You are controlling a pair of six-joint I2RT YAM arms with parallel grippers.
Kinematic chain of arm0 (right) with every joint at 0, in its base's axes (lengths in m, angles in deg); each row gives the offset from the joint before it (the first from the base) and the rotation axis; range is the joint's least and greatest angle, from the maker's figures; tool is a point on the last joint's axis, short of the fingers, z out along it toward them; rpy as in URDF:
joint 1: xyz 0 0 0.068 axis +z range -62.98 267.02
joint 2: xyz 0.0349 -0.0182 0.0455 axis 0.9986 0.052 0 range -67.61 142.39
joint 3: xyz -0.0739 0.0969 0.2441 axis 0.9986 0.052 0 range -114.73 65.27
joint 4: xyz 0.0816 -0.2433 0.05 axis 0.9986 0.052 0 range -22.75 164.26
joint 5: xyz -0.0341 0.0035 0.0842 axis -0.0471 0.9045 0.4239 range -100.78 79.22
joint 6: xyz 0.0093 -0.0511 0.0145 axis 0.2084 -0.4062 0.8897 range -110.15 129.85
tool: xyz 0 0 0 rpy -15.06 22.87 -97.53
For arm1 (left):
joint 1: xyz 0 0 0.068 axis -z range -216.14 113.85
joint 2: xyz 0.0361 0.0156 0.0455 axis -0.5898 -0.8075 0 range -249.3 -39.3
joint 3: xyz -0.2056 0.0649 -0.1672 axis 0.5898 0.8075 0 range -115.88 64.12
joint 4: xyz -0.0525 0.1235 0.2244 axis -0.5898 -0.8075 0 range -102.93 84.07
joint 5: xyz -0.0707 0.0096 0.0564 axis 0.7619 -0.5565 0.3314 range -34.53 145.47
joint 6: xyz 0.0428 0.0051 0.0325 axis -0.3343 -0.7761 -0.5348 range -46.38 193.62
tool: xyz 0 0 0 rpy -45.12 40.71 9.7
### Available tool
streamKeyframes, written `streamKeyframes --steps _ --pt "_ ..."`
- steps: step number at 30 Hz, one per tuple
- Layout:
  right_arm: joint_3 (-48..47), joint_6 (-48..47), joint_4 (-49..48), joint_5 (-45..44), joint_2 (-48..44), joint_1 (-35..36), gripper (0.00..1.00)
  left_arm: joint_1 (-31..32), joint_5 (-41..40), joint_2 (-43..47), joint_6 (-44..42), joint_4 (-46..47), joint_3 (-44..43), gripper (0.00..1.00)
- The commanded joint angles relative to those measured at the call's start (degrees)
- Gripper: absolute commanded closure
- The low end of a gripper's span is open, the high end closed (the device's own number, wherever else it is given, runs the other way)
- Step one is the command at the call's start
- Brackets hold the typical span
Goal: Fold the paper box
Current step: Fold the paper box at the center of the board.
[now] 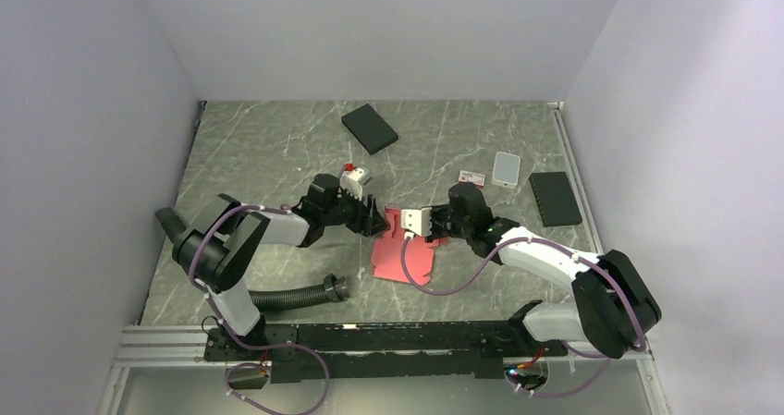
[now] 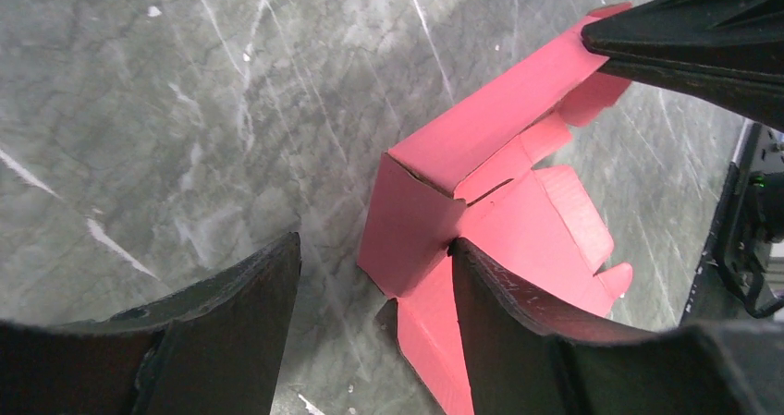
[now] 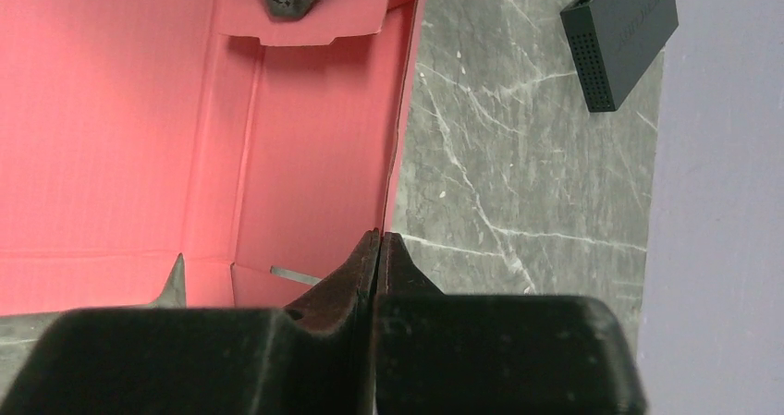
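Observation:
The paper box (image 1: 403, 256) is a pinkish-red die-cut sheet lying mid-table, partly folded, with one side wall raised. My left gripper (image 1: 376, 222) is open at the box's left end. In the left wrist view (image 2: 374, 281) a raised end flap of the box (image 2: 411, 221) stands between the fingers, and the right finger (image 2: 518, 327) touches it. My right gripper (image 1: 404, 234) is shut on the raised wall's edge, as the right wrist view (image 3: 381, 239) shows, with the box's inside (image 3: 185, 128) to its left.
A black flat box (image 1: 370, 128) lies at the back. Another black box (image 1: 555, 198) (image 3: 624, 36), a small white box (image 1: 506, 168) and a tiny red-and-white carton (image 1: 471, 177) lie at the right. A black corrugated hose (image 1: 296, 295) lies near the left arm's base.

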Motion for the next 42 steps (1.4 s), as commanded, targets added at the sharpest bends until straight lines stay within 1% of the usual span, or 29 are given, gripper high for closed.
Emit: streamKeyframes --steps 1,5,10,17,25,31,37,42 --pt "-1.77 -0.48 0.39 3.14 -0.86 1.09 1.0 0.11 -6.59 2.96 -1.98 0.22 -0.32 0.35" --pt "-2.08 0.42 0.19 2.73 -0.96 1.11 1.0 0.11 -4.62 4.22 -1.47 3.3 1.31 0.34" --pt "-2.42 1.56 -0.48 1.39 -1.28 1.2 1.0 0.07 -2.59 3.8 -1.05 4.59 1.6 0.34" --pt "-2.89 2.89 -1.65 -1.07 -1.86 1.29 1.0 -0.84 -1.89 4.14 -0.13 6.61 2.57 0.33" --pt "-2.44 1.05 -3.08 -3.81 -2.53 2.39 1.0 -3.59 2.34 3.67 -0.22 10.3 3.16 0.32" --pt "-0.8 -1.83 -6.65 -9.11 -1.68 6.07 1.0 -4.65 4.78 3.24 -0.92 12.65 3.74 0.3" --pt "0.7 -4.15 -9.09 -12.03 -0.25 8.57 1.0 -5.44 4.67 2.33 -2.23 12.49 4.01 0.3" --pt "1.91 -5.62 -9.57 -12.07 0.42 9.14 1.0 -5.69 2.62 2.64 -3.49 11.75 4.86 0.3"
